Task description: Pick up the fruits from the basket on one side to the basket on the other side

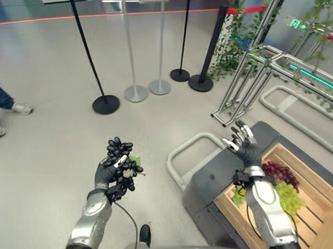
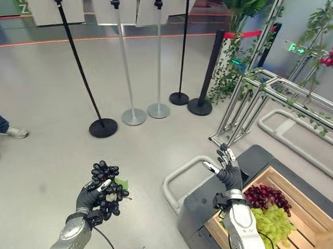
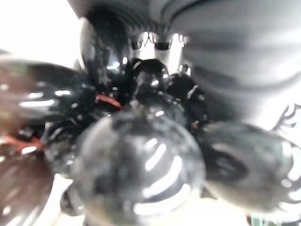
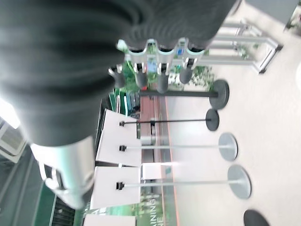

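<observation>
A bunch of black grapes is held in the curled fingers of the left robot hand, raised over the bare floor on the robot's left side. The right robot hand is held up with fingers straight and spread, empty, above the near corner of the wooden crate on the right. In that crate a bunch of red grapes and a bunch of green grapes are left. The transfer is judged part done: one bunch is in transit, two are pending. No receiving basket is seen on the left. The crate is cut off at the frame edge. In the left wrist view the grapes are pressed close against the lens.
</observation>
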Available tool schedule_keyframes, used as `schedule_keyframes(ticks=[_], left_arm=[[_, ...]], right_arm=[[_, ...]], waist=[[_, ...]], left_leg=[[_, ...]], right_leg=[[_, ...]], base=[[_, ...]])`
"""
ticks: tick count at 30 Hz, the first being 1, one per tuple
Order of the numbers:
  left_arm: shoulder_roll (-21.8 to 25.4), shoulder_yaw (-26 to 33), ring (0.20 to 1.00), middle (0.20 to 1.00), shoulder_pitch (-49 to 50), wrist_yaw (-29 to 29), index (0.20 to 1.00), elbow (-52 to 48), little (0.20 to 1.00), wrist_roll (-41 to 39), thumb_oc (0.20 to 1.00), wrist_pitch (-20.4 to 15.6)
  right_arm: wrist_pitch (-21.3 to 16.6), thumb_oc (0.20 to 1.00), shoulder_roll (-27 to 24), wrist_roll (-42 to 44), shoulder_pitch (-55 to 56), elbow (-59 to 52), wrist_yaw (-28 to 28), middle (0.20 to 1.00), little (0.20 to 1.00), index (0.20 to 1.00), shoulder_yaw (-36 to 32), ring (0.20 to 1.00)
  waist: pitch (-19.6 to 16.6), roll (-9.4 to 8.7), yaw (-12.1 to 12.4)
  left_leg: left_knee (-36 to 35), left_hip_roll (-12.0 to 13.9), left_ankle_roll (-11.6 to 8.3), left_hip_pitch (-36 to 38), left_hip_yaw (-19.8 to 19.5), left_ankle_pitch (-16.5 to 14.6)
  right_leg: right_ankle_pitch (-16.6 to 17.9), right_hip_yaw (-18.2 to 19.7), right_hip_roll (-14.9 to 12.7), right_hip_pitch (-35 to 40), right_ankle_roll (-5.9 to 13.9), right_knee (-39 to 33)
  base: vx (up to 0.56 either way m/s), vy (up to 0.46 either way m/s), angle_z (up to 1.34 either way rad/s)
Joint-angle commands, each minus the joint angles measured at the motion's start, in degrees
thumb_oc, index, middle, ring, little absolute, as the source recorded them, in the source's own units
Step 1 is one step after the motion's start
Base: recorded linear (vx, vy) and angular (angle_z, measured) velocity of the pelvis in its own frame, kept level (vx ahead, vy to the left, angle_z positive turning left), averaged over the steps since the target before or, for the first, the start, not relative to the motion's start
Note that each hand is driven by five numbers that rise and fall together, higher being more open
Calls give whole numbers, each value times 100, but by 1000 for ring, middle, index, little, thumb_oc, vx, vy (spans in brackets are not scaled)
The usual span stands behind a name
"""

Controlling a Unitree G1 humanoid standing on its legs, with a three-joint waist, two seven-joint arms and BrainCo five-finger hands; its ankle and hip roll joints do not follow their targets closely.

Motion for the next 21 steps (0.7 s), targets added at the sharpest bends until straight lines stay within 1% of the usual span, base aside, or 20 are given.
schedule_keyframes(ticks=[1,2,3,4,5,6,7,8,9,11,12,13,14,15,16,17,18,19,20,21], left_arm=[[33,61,200,200,-222,-136,200,-655,200,416,200,-498],[17,48,200,200,-211,-148,200,-681,200,417,200,-496],[-11,54,200,200,-164,-175,200,-771,200,427,200,-509],[-9,112,200,200,-110,-165,200,-838,200,429,200,-530],[-7,139,200,200,-58,-167,200,-900,200,428,200,-546],[-41,160,200,200,-48,-195,200,-956,200,419,200,-554],[-98,192,200,200,13,-208,200,-993,200,390,200,-562],[-170,244,200,200,119,-221,200,-1058,200,246,200,-593],[-173,245,200,200,126,-221,200,-1066,200,244,200,-589],[-215,283,200,200,256,-277,200,-1122,200,72,200,-561],[-216,282,200,200,262,-278,200,-1129,200,70,200,-558],[-258,304,200,200,369,-363,200,-1119,200,-32,200,-540],[-259,303,200,200,372,-364,200,-1122,200,-34,200,-539],[-278,349,200,200,369,-365,200,-1098,200,-66,200,-552],[-276,372,200,200,344,-371,200,-1086,200,-80,200,-548],[-274,402,200,200,320,-377,200,-1070,200,-92,200,-556],[-280,416,200,200,296,-380,200,-1052,200,-87,200,-571],[-279,425,200,200,268,-395,200,-1035,200,-75,200,-588],[-262,419,200,200,222,-414,200,-1014,200,-46,200,-600],[-253,417,200,200,215,-438,200,-1014,200,-52,200,-605]], right_arm=[[-359,1000,33,-200,-124,-152,-14,1000,1000,1000,-331,1000],[-340,1000,20,-256,-108,-105,-19,1000,1000,1000,-347,1000],[-340,1000,12,-322,-102,-52,-33,1000,1000,1000,-294,1000],[-318,1000,-30,-369,-82,-37,-10,1000,1000,1000,-244,1000],[-315,1000,-64,-391,-70,-17,0,1000,1000,1000,-201,1000],[-309,1000,-87,-426,-74,-3,47,1000,1000,1000,-172,1000],[-267,1000,-130,-485,-80,8,83,1000,1000,1000,-123,1000],[-259,1000,-194,-500,-140,87,103,1000,1000,1000,-53,1000],[-262,1000,-198,-498,-141,91,103,1000,1000,1000,-51,1000],[-237,1000,-222,-451,-78,20,150,1000,1000,1000,-68,1000],[-237,1000,-224,-450,-73,18,152,1000,1000,1000,-70,1000],[-257,1000,-266,-402,30,-12,214,1000,1000,1000,-95,1000],[-259,1000,-269,-400,32,-10,216,1000,1000,1000,-97,1000],[-287,1000,-348,-450,39,34,198,1000,1000,1000,-124,1000],[-307,1000,-392,-470,14,48,180,1000,1000,1000,-155,1000],[-328,1000,-430,-490,3,33,159,1000,1000,1000,-210,1000],[-359,1000,-444,-516,4,23,121,1000,1000,1000,-276,1000],[-377,1000,-438,-552,-6,43,65,1000,1000,1000,-330,1000],[-379,1000,-417,-579,-46,67,-2,1000,1000,1000,-372,1000],[-373,1000,-406,-610,-52,37,-27,1000,1000,1000,-404,1000]], waist=[[-177,40,-138],[-186,52,-223],[-184,64,-313],[-142,55,-267],[-88,54,-211],[-73,62,-201],[-59,65,-155],[-58,133,-92],[-57,138,-106],[-16,255,-27],[-17,258,-41],[71,325,1],[67,330,-11],[219,392,54],[273,369,38],[326,305,-19],[349,266,-76],[352,233,-146],[361,214,-195],[353,228,-220]], left_leg=[[-67,72,-154,82,-298,-441],[-67,38,-145,98,-424,-403],[-67,-50,-118,70,-666,-315],[-67,-113,-123,74,-836,-259],[-67,-181,-134,78,-1027,-217],[-67,-223,-132,102,-1192,-189],[-67,-248,-129,132,-1258,-189],[-67,-244,-191,80,-1336,-133],[-67,-245,-191,83,-1349,-132],[-67,-194,-295,-41,-1446,36],[-67,-195,-298,-42,-1461,40],[-67,-163,-390,-207,-1616,184],[-67,-164,-393,-213,-1630,190],[-67,-15,-573,-483,-1699,432],[-61,94,-626,-641,-1523,466],[-34,224,-640,-743,-1201,411],[-36,379,-640,-823,-703,377],[-14,552,-634,-868,-88,354],[76,668,-637,-851,411,377],[163,801,-659,-698,739,345]], right_leg=[[698,449,329,-69,21,40],[473,900,623,-36,-39,33],[193,1794,1144,12,-198,-51],[193,2042,1355,-51,-327,-26],[185,2155,1478,-105,-436,41],[119,2047,1451,-36,-461,-7],[148,1932,1410,7,-497,-125],[272,1769,1364,219,-482,-655],[295,1756,1360,245,-483,-698],[371,1633,1349,410,-522,-1042],[384,1618,1347,424,-524,-1065],[444,1578,1348,503,-573,-1335],[446,1564,1350,501,-575,-1336],[442,1477,1333,393,-577,-1346],[479,1364,1283,341,-572,-1346],[488,1206,1185,318,-555,-1346],[504,1030,1109,279,-535,-1346],[525,798,1031,247,-509,-1346],[550,568,961,242,-480,-1346],[619,340,930,231,-453,-1346]], base=[[66,-3,135],[50,-1,143],[56,-23,155],[9,-59,94],[-19,-109,107],[-44,-155,76],[-107,-280,56],[-94,-229,17],[-113,-219,37],[-93,-128,36],[-193,-181,13],[-140,-112,14],[-344,-185,37],[-303,-106,50],[-375,-132,80],[-251,-73,70],[-227,-72,98],[-216,-79,95],[-209,-100,125],[-197,-78,130]])
